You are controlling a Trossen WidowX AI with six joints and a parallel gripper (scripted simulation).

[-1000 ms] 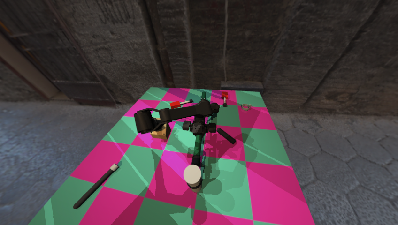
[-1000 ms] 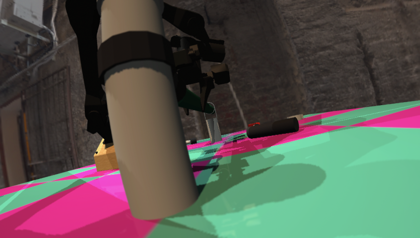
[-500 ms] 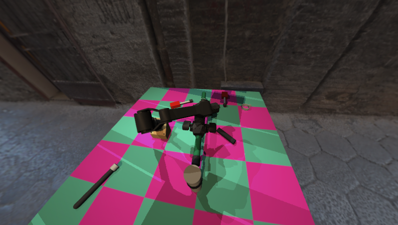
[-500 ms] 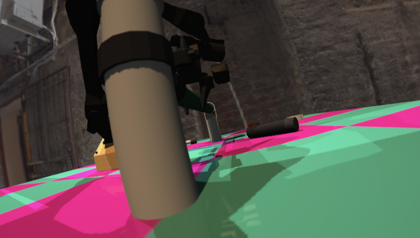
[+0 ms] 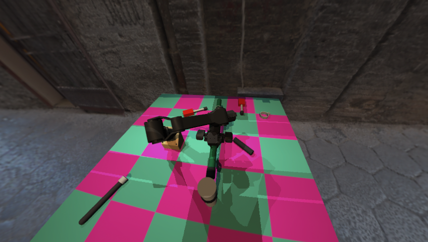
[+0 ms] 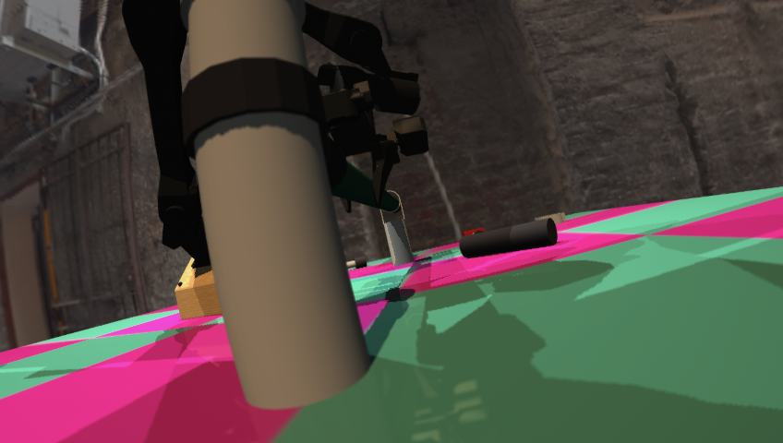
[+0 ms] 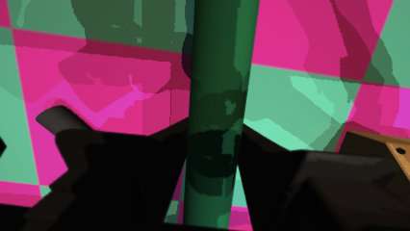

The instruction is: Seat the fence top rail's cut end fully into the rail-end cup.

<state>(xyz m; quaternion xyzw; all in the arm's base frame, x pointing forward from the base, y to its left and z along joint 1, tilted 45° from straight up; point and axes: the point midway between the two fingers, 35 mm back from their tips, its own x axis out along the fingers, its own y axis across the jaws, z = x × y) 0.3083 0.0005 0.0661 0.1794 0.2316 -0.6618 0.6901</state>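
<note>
The green rail (image 5: 212,157) (image 6: 351,181) (image 7: 223,48) runs from the big post to the small post at the back, through the thin loop cap. My gripper (image 5: 213,145) (image 6: 363,201) (image 7: 213,122) is shut on the rail partway along it, one finger on each side. In the top view the rail's near end meets the black rail-end cup (image 5: 210,173) beside the big post (image 5: 207,187) (image 6: 274,246). How deep the end sits is hidden. The dark brace band (image 6: 249,88) is around the post's upper part; in the exterior view the post hides the cup.
A black cylinder (image 5: 244,146) (image 6: 508,237) (image 7: 60,120) lies beside the rail. A wooden block (image 5: 172,143) (image 6: 198,296) is at the arm's base. A dark rod (image 5: 102,201) with a pale end lies front left. Two red-ended pieces (image 5: 188,112) (image 5: 241,102) and a ring (image 5: 264,117) lie farther back.
</note>
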